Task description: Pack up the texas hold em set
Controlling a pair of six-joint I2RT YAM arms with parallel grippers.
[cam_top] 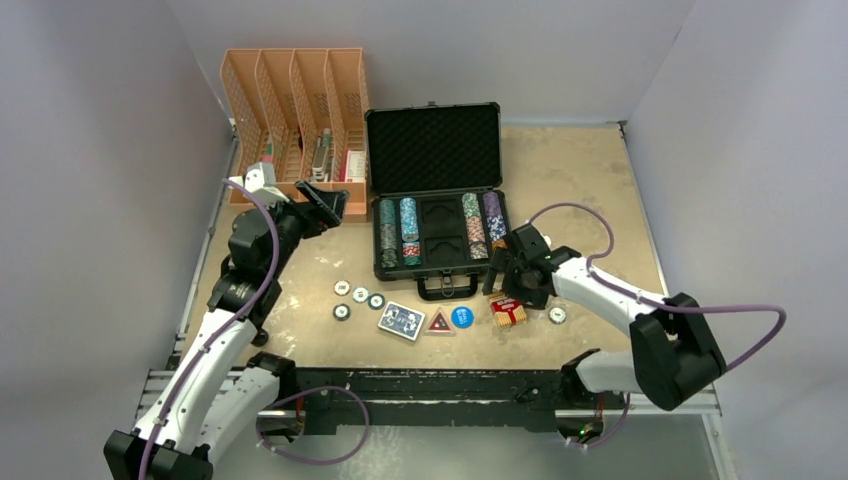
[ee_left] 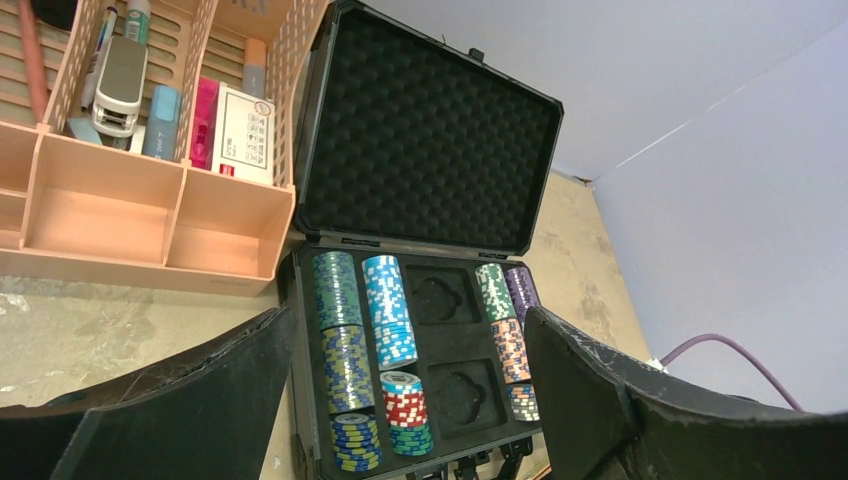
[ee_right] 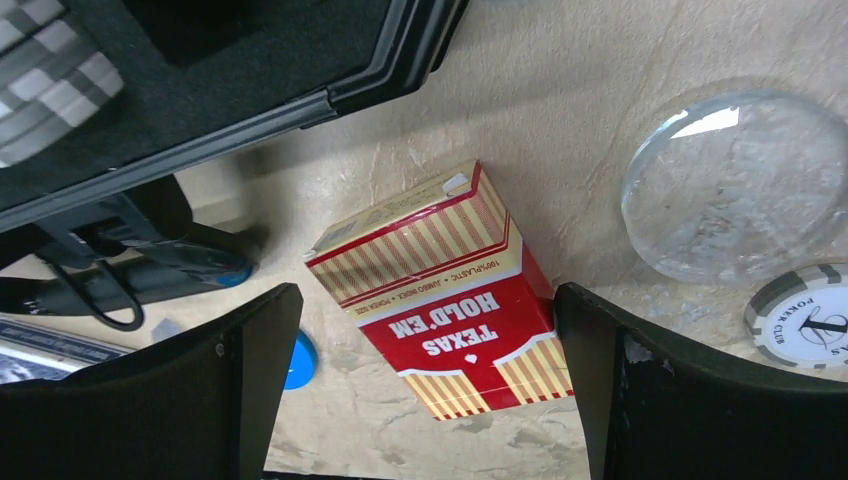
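The black case (cam_top: 434,150) lies open, lid up, with rows of poker chips (cam_top: 398,230) at its left and right and two empty card slots (ee_left: 440,300) in the middle. The red card deck (cam_top: 508,312) lies on the table in front of the case. My right gripper (ee_right: 425,385) is open and hangs over that red deck (ee_right: 450,300), which lies between its fingers. The blue deck (cam_top: 401,320), a triangular button (cam_top: 439,322), a blue disc (cam_top: 462,317) and several loose chips (cam_top: 352,296) lie on the table. My left gripper (ee_left: 400,400) is open and empty, left of the case.
An orange slotted file organiser (cam_top: 295,110) with office items stands at the back left, next to the case. A clear disc (ee_right: 735,185) and a white chip (ee_right: 800,315) lie right of the red deck. Grey walls enclose the table.
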